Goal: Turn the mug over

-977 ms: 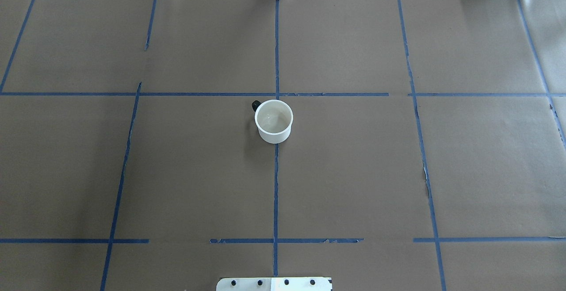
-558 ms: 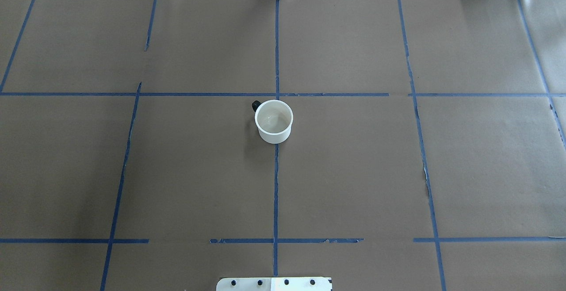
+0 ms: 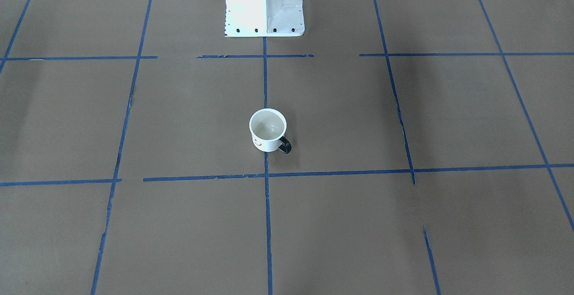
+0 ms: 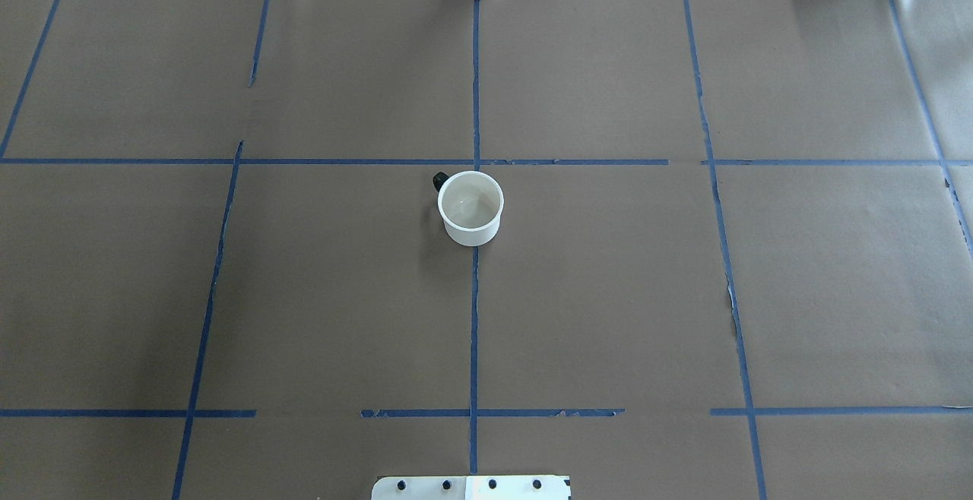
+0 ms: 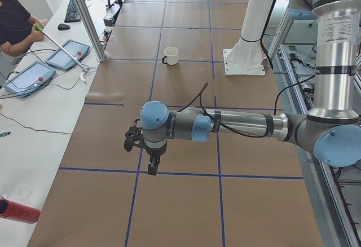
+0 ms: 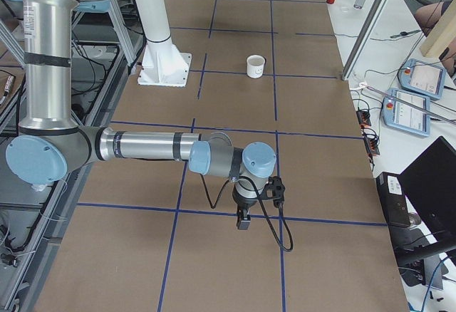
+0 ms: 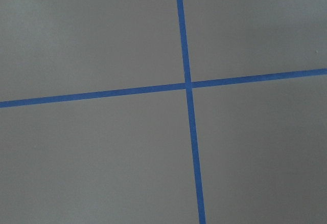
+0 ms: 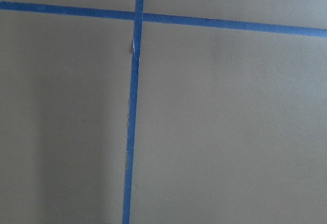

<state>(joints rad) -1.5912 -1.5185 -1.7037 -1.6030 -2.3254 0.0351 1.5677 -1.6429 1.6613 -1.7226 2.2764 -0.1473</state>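
Currently left gripper (image 5: 150,165) and right gripper (image 6: 246,216) hang over opposite ends of the table (image 4: 684,318), fingers down; open or closed, cannot tell. Mug (image 4: 471,209) stands upright at centre, axis vertical, well apart from both, neither clearly nearer; handle (image 4: 440,179) on the left arm's side. Mug unmoved versus a second ago.

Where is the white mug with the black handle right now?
In the overhead view, the small white cylindrical mug with a black loop handle stands upright mid-table, on the central blue tape line, just robot-side of the tape crossing.
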